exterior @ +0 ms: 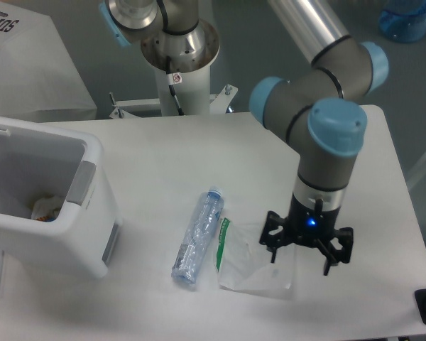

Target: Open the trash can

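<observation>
Trash can [64, 234] is seen at the left edge of the table [199, 156], well apart from the gripper [307, 252], which hangs at the right side with its fingers spread wide and nothing held between them. The bin's top already appears uncovered: its interior is visible from above, with some scraps lying at the bottom, and no lid is seen across the opening, though whether a lid is flipped back out of view cannot be told. A grey button [81, 182] is set into the rim on the side facing the arm. The white plastic shell is judged to be stiff, smooth and fairly light, so it is likely to slide on the table if pushed sideways; any contact is better made downward on the grey button than by a grasp on the rounded walls, which offer little for two fingers. A crushed clear bottle [197, 238] lies between bin and gripper, and a clear plastic bag [259, 266] is spread just beneath the spread fingers.
</observation>
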`<state>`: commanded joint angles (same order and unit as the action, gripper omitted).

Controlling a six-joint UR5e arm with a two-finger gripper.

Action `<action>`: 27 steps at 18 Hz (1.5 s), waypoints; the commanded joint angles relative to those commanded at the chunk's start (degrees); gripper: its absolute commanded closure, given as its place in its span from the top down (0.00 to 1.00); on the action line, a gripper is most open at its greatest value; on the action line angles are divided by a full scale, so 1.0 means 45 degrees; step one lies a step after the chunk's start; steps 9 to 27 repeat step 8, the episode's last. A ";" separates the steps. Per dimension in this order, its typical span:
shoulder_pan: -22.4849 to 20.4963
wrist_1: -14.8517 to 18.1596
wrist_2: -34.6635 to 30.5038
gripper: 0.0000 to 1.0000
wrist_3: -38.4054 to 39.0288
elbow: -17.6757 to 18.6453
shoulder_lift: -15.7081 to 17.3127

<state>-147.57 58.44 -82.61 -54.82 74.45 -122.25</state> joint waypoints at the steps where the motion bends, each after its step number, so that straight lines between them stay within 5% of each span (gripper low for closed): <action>1: 0.0020 0.0059 -0.0370 1.00 -0.0663 -0.0058 -0.0058; 4: 0.0137 0.0235 -0.0959 1.00 -0.1879 -0.0079 -0.0117; 27: 0.0176 0.0177 -0.1057 1.00 -0.1920 0.0058 -0.0117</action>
